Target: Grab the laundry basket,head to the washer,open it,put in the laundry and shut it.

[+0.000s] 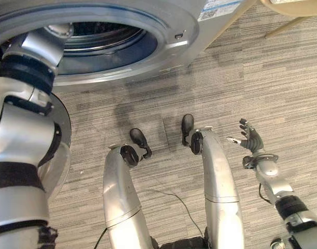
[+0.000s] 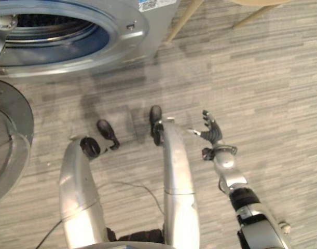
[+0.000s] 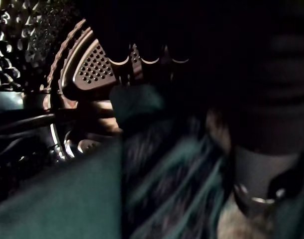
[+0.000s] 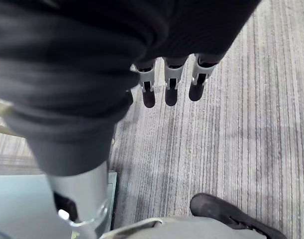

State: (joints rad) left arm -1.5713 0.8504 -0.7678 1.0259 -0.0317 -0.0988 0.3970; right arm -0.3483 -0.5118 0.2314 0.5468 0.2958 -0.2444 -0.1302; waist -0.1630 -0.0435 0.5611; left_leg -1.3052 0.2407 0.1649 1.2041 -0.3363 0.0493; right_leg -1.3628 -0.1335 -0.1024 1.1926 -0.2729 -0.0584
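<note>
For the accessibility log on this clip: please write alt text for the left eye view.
The robot's left arm reaches into the open drum of a silver front-loading washer, with the hand hidden inside. The washer door hangs open at the left, and the right hand hovers open over the striped grey carpet, holding nothing.

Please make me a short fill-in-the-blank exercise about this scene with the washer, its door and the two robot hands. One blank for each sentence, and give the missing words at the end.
1. The washer door is ____.
2. The left arm reaches into the washer's ____.
3. The right robot hand hangs over the floor with its fingers ____.
4. In the left wrist view, dark green ____ lies inside the washer.

Missing words: open; drum; open; laundry
</note>
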